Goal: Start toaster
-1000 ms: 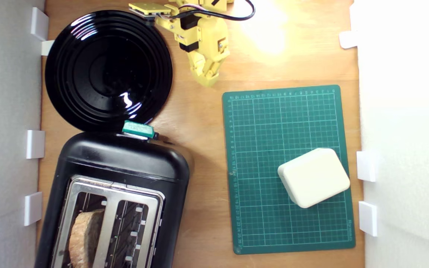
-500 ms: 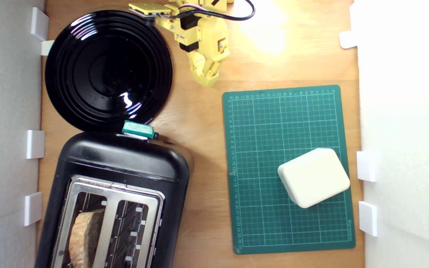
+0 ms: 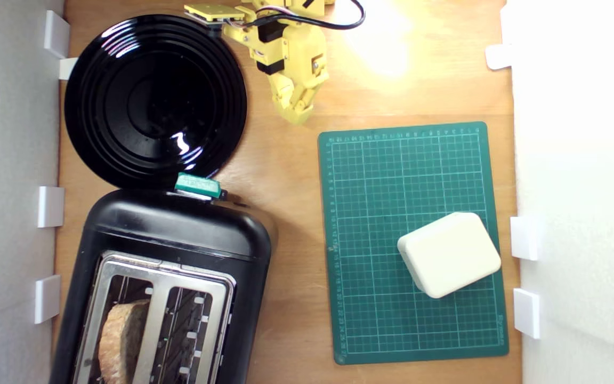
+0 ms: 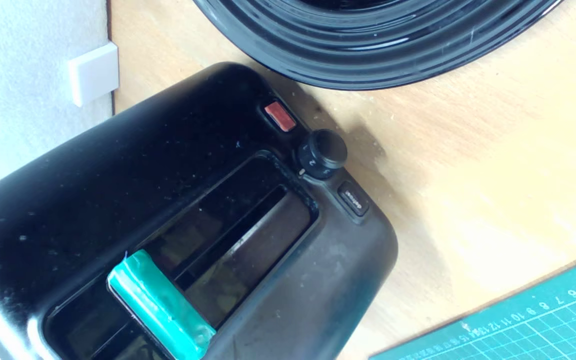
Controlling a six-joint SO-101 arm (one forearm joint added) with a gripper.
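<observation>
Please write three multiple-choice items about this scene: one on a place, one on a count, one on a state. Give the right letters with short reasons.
1. Where does the cream rounded box lie?
A. on the green gridded cutting mat
B. on the round glossy black plate
C. on the toaster

2. How many bread slices sit in the glossy black two-slot toaster?
A. none
B. one
C. two

3. The yellow tool is:
A. gripping the teal lever
B. apart from it
C. holding bread

Answers: A, mat surrounds the box; B, one slot holds the bread slice; B, bare wood separates them.
</observation>
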